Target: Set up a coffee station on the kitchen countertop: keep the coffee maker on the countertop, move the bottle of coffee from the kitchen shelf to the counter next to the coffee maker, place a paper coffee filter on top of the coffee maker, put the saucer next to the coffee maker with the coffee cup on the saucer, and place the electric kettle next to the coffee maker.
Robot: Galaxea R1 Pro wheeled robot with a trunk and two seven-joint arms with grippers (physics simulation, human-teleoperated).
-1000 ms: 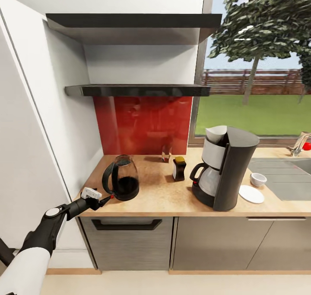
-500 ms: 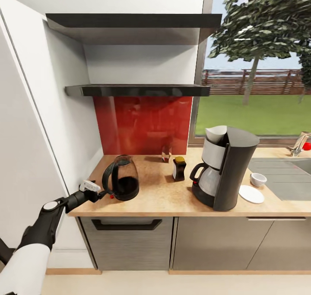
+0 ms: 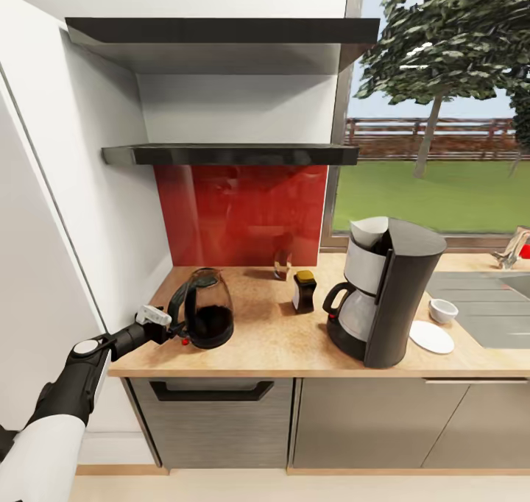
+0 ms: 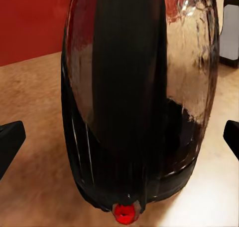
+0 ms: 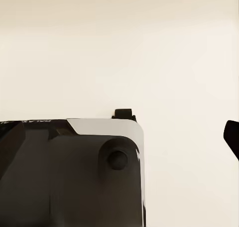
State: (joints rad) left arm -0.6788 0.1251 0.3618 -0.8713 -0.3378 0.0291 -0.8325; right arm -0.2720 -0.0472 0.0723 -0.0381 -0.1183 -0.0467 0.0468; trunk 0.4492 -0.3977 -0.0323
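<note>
The left gripper (image 3: 175, 330) sits at the counter's front edge, fingers spread wide and holding nothing, just beside the handle of the electric kettle (image 3: 202, 317), a rounded smoked-glass body on a black base with a red switch. The kettle stands well left of the coffee maker (image 3: 386, 290), so that step appears unfinished. The glossy white saucer (image 3: 431, 336) lies bare, with the coffee cup (image 3: 442, 310) beside it, not on it. Farther back, the amber-lidded bottle of coffee (image 3: 303, 290) stands on the speckled wooden countertop (image 3: 280, 340). A paper coffee filter (image 3: 368, 229) tops the matte black machine.
</note>
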